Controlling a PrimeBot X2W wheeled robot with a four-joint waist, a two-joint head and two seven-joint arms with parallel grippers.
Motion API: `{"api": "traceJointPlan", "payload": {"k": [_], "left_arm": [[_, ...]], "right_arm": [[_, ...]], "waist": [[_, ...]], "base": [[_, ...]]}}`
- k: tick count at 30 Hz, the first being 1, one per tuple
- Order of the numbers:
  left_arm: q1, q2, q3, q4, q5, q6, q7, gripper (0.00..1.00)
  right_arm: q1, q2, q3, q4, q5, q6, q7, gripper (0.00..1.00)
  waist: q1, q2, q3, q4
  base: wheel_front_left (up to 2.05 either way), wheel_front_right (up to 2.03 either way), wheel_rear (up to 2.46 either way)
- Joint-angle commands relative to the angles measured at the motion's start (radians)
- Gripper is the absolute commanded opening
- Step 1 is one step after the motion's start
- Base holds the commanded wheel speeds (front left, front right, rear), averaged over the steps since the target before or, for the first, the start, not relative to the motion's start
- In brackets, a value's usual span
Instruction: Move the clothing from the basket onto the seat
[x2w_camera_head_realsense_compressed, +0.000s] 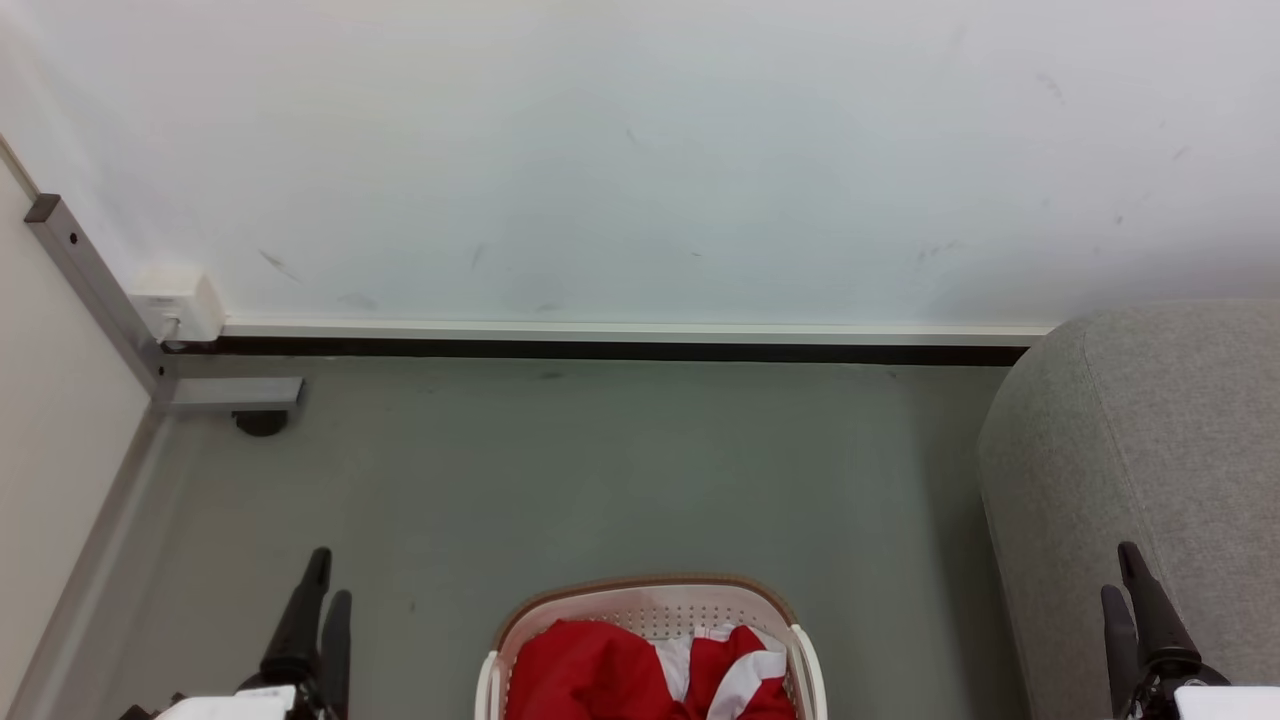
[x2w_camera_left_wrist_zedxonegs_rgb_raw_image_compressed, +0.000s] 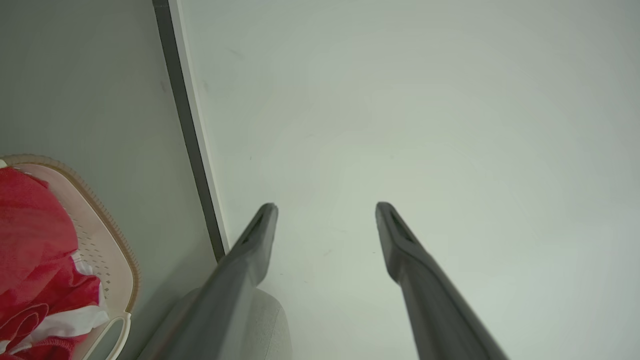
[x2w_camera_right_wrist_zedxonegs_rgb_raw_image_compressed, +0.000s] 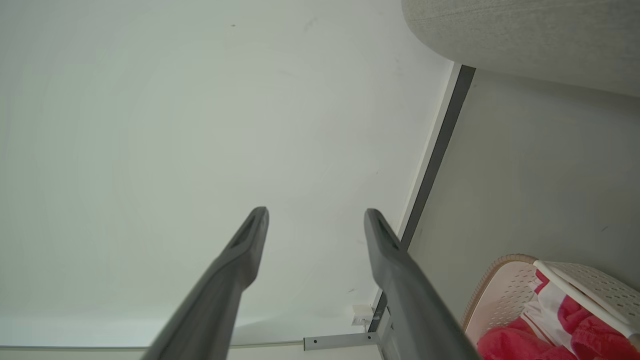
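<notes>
Seen from the head, the red clothing (x2w_camera_head_realsense_compressed: 590, 665) lies heaped in the basket (x2w_camera_head_realsense_compressed: 650, 585) on the floor between the left gripper (x2w_camera_head_realsense_compressed: 331, 575) and right gripper (x2w_camera_head_realsense_compressed: 1118, 570), both empty, with the grey seat (x2w_camera_head_realsense_compressed: 1150, 430) off to the right; the task appears to be at its very start. Along the left wrist, the fingers (x2w_camera_left_wrist_zedxonegs_rgb_raw_image_compressed: 250, 250) stand spread wide against the wall, the basket (x2w_camera_left_wrist_zedxonegs_rgb_raw_image_compressed: 120, 240) low to one side. Along the right wrist, the jaws gape likewise, seat (x2w_camera_right_wrist_zedxonegs_rgb_raw_image_compressed: 525, 40) above and basket (x2w_camera_right_wrist_zedxonegs_rgb_raw_image_compressed: 500, 285) below; the next move likely calls for reaching down into the basket to pinch a garment.
</notes>
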Motion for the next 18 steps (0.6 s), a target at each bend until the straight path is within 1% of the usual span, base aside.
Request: {"api": "traceJointPlan", "payload": {"k": [1,7,18], "left_arm": [[-0.025,0.009,-0.006,-0.026,0.016,-0.003,-0.015,1.0],[-0.031,0.015,-0.015,-0.041,0.089,-0.003,-0.045,1.0],[-0.037,0.012,-0.009,-0.084,0.327,-0.004,-0.091,1.0]], "right_arm": [[-0.022,-0.008,0.009,-0.023,-0.004,0.0,-0.011,1.0],[-0.031,-0.013,0.033,-0.035,-0.057,0.0,-0.04,1.0],[-0.036,-0.013,0.071,-0.064,-0.248,0.0,-0.087,1.0]], "waist": [[0.0,0.0,0.0,0.0],[0.0,0.0,0.003,0.001],[0.0,0.0,0.01,0.002]], "base": [[0.0,0.0,0.0],[0.0,0.0,0.0],[0.0,0.0,0.0]]}}
